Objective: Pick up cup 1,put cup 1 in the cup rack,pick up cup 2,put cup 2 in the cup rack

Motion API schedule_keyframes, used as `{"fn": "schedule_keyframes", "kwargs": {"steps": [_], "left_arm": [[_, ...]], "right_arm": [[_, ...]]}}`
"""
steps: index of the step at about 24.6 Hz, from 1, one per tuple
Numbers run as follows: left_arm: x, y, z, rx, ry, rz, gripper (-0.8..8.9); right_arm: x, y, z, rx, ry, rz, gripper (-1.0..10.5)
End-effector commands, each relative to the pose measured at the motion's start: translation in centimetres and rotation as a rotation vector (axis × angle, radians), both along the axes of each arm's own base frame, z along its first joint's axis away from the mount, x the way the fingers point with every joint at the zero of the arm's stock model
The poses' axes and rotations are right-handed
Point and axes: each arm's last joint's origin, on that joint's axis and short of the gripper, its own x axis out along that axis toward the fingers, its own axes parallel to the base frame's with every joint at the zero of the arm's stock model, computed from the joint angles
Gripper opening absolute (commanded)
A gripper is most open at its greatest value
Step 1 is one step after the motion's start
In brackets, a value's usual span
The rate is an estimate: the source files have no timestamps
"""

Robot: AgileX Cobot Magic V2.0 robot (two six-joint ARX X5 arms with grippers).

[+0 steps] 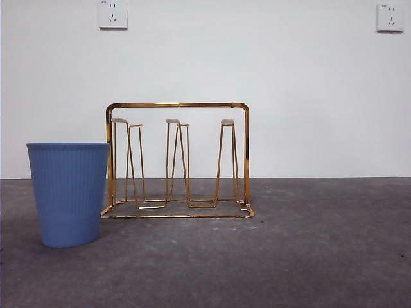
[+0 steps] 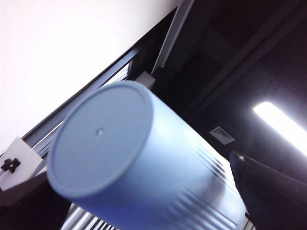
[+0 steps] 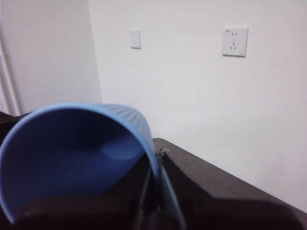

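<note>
I am seeing the gold cup rack [image 1: 176, 160] standing empty at centre frame on the grey table [image 1: 308, 256], with a blue cup [image 1: 69, 192] upright at lower left, just beside it. The left gripper is open in front of a second blue cup [image 2: 139, 167]; the right gripper [image 3: 156, 191] is pinching that cup's rim [image 3: 72, 158].

A blue ribbed cup [image 1: 68, 194] is standing upright on the surface, just beside the empty gold wire cup rack [image 1: 176, 160].
</note>
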Motion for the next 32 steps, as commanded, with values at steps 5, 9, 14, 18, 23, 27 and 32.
{"fn": "schedule_keyframes", "kwargs": {"steps": [5,9,14,18,23,27,32], "left_arm": [[-0.2,0.0,0.3,-0.019,-0.024,-0.006,1.59],[-0.2,0.0,0.3,-0.018,-0.023,-0.006,0.32],[-0.2,0.0,0.3,-0.016,-0.023,-0.006,-0.08],[-0.1,0.0,0.2,0.003,-0.029,0.007,-0.08],[0.0,-0.2,0.0,0.026,-0.027,0.018,-0.08],[0.1,-0.2,-0.1,0.039,-0.030,0.028,-0.08],[0.6,0.3,-0.1,0.053,-0.025,0.044,-0.08]], "right_arm": [[0.2,0.1,-0.2,-0.011,0.003,-0.014,-0.1],[0.3,0.1,-0.5,-0.031,0.031,-0.013,-0.1],[0.3,0.1,-1.0,-0.061,0.070,-0.013,0.0],[0.3,0.1,-1.4,-0.082,0.102,-0.013,0.0],[0.1,0.0,-2.0,-0.117,0.153,-0.013,1.0],[-0.1,-0.2,-2.1,-0.131,0.174,-0.012,2.0],[-1.4,-1.1,-2.1,-0.161,0.183,-0.051,2.0]]}}
